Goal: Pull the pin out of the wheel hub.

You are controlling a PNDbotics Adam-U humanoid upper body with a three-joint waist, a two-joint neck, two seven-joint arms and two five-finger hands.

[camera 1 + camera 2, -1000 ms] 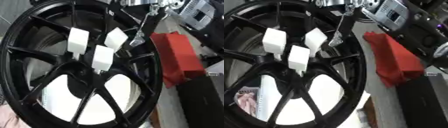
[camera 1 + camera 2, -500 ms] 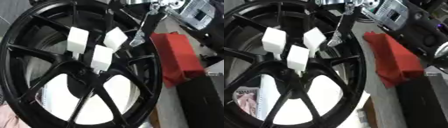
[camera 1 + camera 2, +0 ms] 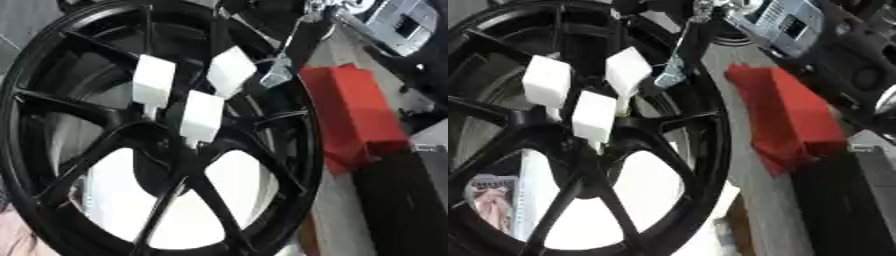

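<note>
a large black wheel hub (image 3: 157,150) fills the left and middle of both views, spokes fanning out from its centre. three white block-headed pins stand in the hub face near the centre: one on the left (image 3: 153,85), one further right and far (image 3: 232,71), and one nearest the centre (image 3: 202,116). each shows a thin stem running down from its white block into the black metal; two are seated in the hub and the rightmost is being lifted out, all close together but not touching one another

from the far right a slim black and silver part of the robot's right hand (image 3: 293,47) reaches down over the rim; its pale tip lies just beside the rightmost pin as it rises, though whether it touches the pin cannot be made out. whether the fingers are spread or closed cannot be told, since only this narrow part shows. the left hand shows in neither view

right of the wheel a red block (image 3: 785,117) lies on the grey surface, with a black box (image 3: 846,205) near it at the lower right
</note>
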